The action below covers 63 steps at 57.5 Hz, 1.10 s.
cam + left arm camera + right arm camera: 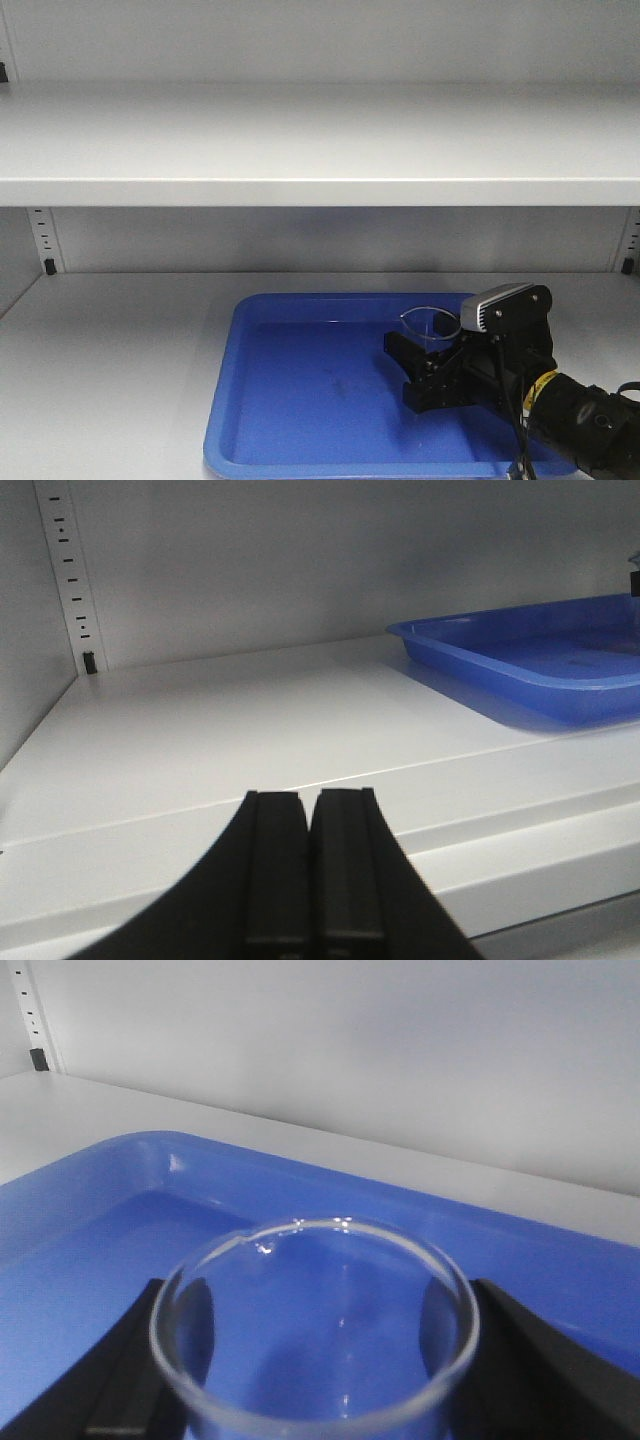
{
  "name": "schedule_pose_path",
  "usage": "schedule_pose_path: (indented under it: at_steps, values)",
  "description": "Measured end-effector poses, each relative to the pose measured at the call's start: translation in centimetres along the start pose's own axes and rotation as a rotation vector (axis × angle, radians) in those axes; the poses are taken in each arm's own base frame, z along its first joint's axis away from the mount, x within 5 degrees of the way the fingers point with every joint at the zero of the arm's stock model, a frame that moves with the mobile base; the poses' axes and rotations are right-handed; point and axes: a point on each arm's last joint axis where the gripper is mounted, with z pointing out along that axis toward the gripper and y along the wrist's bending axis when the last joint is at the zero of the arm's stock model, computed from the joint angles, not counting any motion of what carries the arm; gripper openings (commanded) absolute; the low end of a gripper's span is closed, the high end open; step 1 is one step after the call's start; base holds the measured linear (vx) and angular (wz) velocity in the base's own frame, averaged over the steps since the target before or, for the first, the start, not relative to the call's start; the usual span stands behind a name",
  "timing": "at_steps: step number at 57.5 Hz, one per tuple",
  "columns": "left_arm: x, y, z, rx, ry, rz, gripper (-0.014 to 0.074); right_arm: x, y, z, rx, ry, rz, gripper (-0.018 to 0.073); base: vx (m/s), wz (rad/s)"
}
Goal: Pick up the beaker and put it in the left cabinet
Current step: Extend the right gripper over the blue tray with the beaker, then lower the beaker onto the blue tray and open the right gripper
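inside the left cabinet (300,140), a pale grey unit with wide flat shelves, the right gripper (432,362) is reaching in from the lower right corner of the front view, its black fingers (398,347) standing on either side of the beaker (430,328). the small clear glass beaker is sitting upright in the blue tray (300,390), toward the tray's right side, its rim showing above the fingers. in the right wrist view the round rim of the beaker (315,1320) is filling the foreground, with a small pour spout at its upper left and a dark finger (120,1380) just beside the glass on each side; whether the fingers are pressing the glass or only bracketing it cannot be told from these pictures. the tray (110,1210) is resting on the lower shelf (110,340), with the upper shelf lying well above it. a grey camera housing (500,305) is riding on top of the right arm. in the left wrist view the left gripper (312,880) is sitting low at the front edge of the shelf (220,730), its two fingers (275,870) pressed together with nothing between them, while the tray (520,660) is lying off to the right. a slotted shelf rail (72,580) is running up the back corner of the cabinet.
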Motion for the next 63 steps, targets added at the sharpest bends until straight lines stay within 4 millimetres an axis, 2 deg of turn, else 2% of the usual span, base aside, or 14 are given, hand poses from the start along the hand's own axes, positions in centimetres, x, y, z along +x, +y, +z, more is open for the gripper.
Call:
schedule_pose_path:
  at_steps: [8,19,28,42,53,59,63]
  values:
    - [0.0,0.0,0.0,0.000,0.000,0.000,0.0001,-0.1,0.0,0.0,-0.004,-0.015,0.000,0.0283,0.00,0.00]
    - [0.0,0.0,0.0,0.000,0.000,0.000,0.0001,-0.2,0.1,0.0,-0.006,-0.020,0.000,0.0551,0.00,0.00]
    - [0.0,0.0,0.0,0.000,0.000,0.000,0.0001,-0.2,0.1,0.0,-0.006,-0.024,0.002,0.0667,0.00,0.00]
    - [0.0,0.0,0.0,0.000,0.000,0.000,0.0001,-0.5,-0.1,-0.1,0.012,-0.041,0.025,0.0666,0.00,0.00]
    - [0.0,0.0,0.0,0.000,0.000,0.000,0.0001,-3.1,0.2,-1.5,0.022,-0.129,0.006,0.0629,0.00,0.00]
    - [0.0,0.0,0.0,0.000,0.000,0.000,0.0001,-4.6,0.4,-2.5,0.022,-0.176,-0.005,0.0561,0.00,0.00]
    - [0.0,0.0,0.0,0.000,0.000,0.000,0.0001,-5.2,0.5,-3.0,0.031,-0.182,-0.007,0.0456,0.00,0.00]
